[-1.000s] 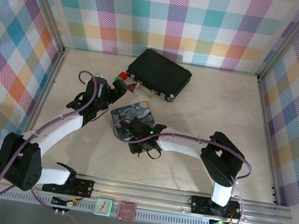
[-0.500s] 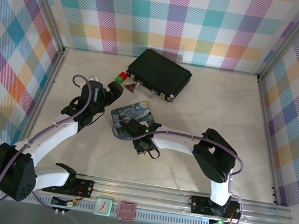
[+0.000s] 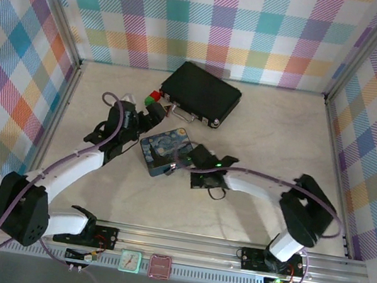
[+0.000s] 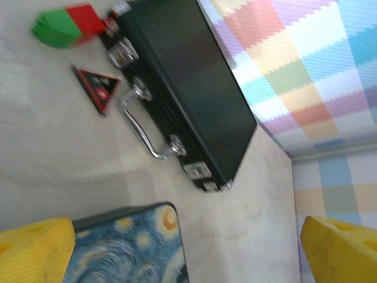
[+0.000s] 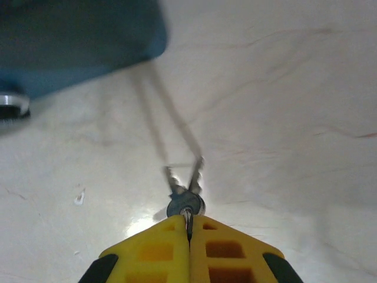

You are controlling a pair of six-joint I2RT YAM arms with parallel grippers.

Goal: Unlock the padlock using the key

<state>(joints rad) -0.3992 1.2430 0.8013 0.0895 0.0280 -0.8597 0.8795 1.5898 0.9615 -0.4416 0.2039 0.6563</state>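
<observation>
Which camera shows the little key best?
Right wrist view: the key sits close up, pinched in the right gripper. From the top it is too small to make out; the left wrist camera faces the black case.

Black case [image 3: 201, 95]; blue starry tin [image 3: 164, 150]; red block [image 4: 85, 17], green block [image 4: 56, 29]; pastel plaid walls [image 3: 229, 19]; grey key [image 5: 185, 205].

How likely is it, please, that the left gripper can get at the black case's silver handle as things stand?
Probably yes: the left gripper is open and faces the handle across bare table; a small red-edged triangle lies beside the handle, not across it.
</observation>
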